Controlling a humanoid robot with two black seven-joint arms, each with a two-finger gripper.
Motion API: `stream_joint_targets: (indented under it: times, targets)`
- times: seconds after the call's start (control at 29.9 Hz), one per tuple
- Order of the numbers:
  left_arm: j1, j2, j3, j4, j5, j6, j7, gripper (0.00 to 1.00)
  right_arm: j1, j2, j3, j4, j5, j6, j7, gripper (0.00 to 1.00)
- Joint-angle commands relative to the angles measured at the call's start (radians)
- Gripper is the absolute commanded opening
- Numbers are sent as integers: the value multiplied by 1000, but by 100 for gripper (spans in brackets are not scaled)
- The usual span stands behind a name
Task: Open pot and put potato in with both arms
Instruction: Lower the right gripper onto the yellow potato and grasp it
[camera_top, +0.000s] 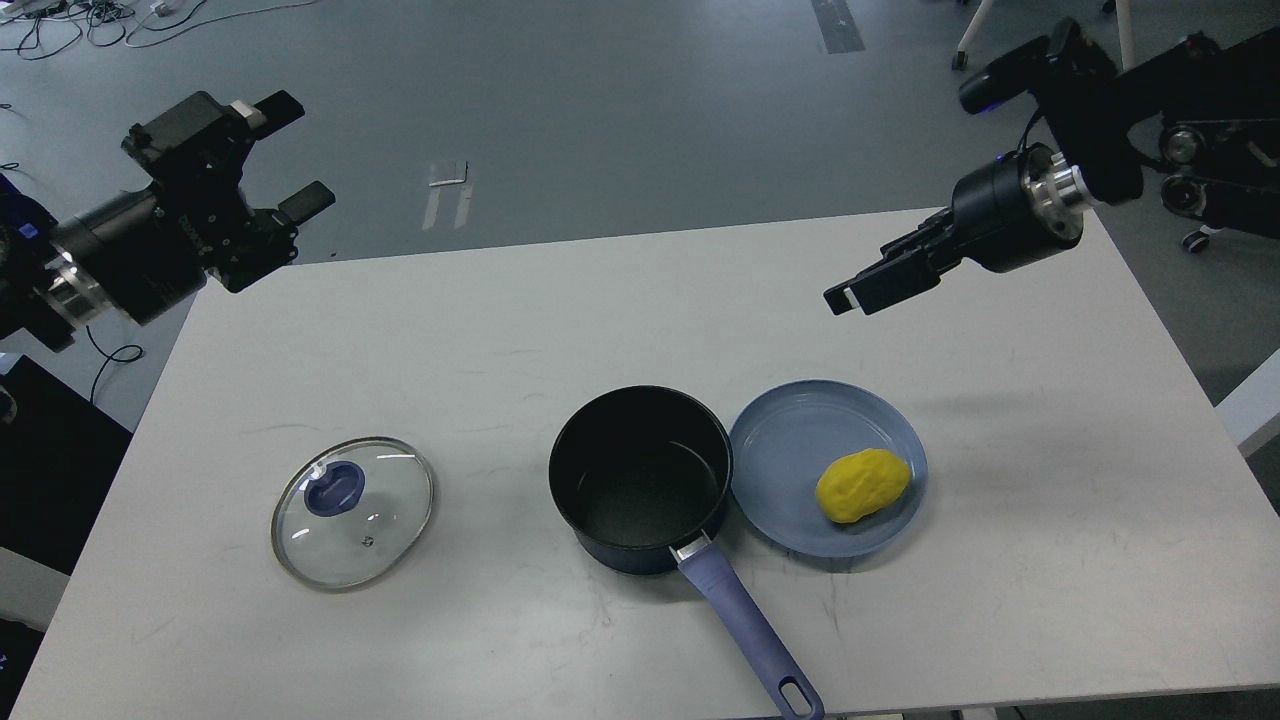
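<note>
Yellow potato (862, 485): lies on the blue plate (790, 440), just right of the pot, long axis tilted up to the right
Black pot (640, 480): open and empty at mid worktop (1050, 500), glass lid (352, 512) set well to its left
Right hand (880, 283): nearer arm, potato below it; empty, finger spread I cannot tell
Left hand (298, 153): far off, fingers wide, empty

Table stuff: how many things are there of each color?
Black: 1, the pot
Blue: 1, the plate
Yellow: 1, the potato
Clear glass: 1, the lid
Total: 4
</note>
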Motion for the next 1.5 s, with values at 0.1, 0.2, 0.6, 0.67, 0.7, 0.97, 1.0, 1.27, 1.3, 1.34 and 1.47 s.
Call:
stream_joint_targets:
  times: [0.1,0.2,0.6,0.67,0.7,0.97,1.0,1.27,1.3,1.34,1.47]
  targets:
    - [-1,-7,-3,1,-1,0,0,97,40,69,-60,114,-250,0,0,100]
    - [-1,-9,-3,1,-1,0,0,97,40,92,-90,141,-324,0,0,100]
    - [1,-4,-23,-1,-1,0,0,97,-14,203,-133,132,-499,0,0,100]
    - [1,-4,-23,-3,-1,0,0,97,-32,214,-133,130,-501,0,0,100]
    - [1,-4,-23,-3,-2,0,0,97,-42,220,-133,124,-499,0,0,100]
    - [1,-1,-23,-3,-1,0,0,97,-106,278,-133,20,-501,0,0,100]
    - [1,-2,-23,-3,-1,0,0,97,-109,283,-133,14,-501,0,0,100]
    - [1,-4,-21,-3,-1,0,0,97,-138,318,-131,-25,-501,-9,0,100]
    - [1,-4,-21,-3,-1,0,0,97,-140,323,-133,-31,-501,-12,0,100]
    - [2,-4,-21,-3,-1,0,0,97,-144,332,-133,-42,-501,-21,0,100]
    - [2,-4,-21,-3,-1,0,0,97,-161,353,-133,-59,-499,-30,0,100]
